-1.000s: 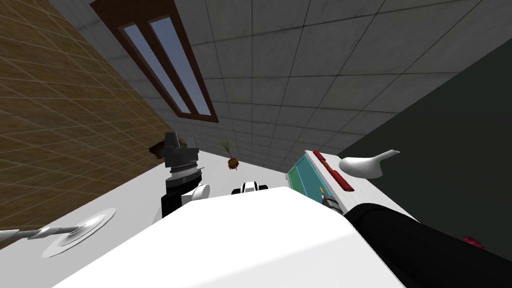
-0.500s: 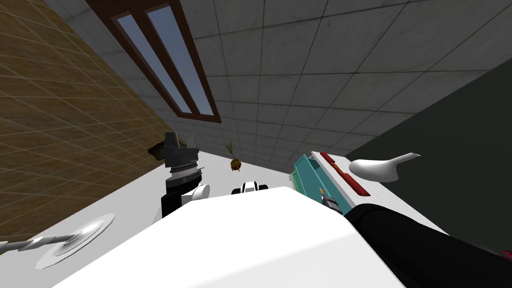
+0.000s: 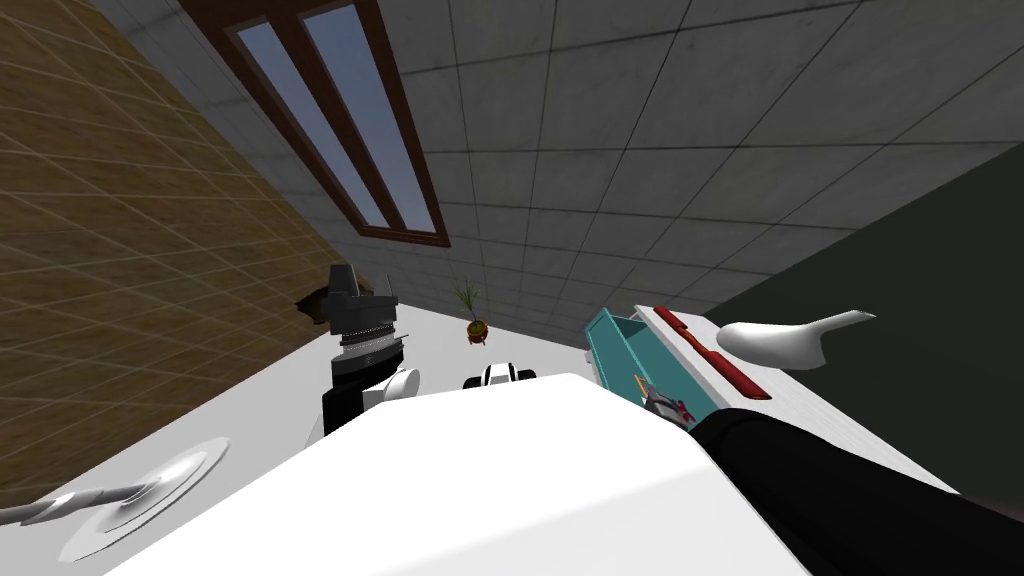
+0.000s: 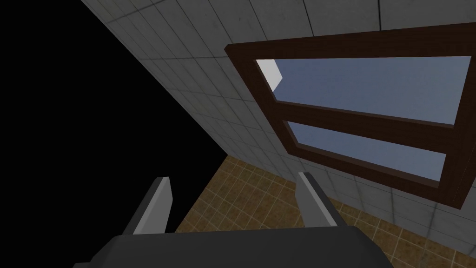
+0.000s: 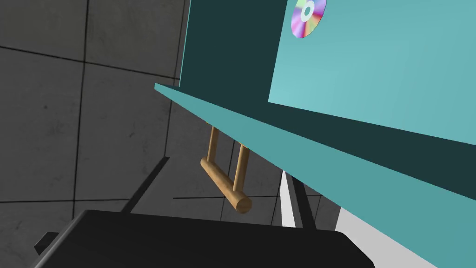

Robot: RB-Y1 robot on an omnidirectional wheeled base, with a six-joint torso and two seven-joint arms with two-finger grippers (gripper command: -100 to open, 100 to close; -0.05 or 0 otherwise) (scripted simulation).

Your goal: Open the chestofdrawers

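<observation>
My right gripper point(image 5: 224, 166) has its jaws spread about a third of the view apart, with the wooden handle point(image 5: 226, 182) between them; I think neither finger presses it, but the angle is poor. The handle hangs from the front of the teal drawer point(image 5: 288, 135), which stands out from the white chest point(image 3: 800, 400) on my right. A shiny disc point(image 5: 308, 11) lies inside the drawer. My left gripper point(image 4: 234, 204) is raised, jaws apart and holding nothing.
</observation>
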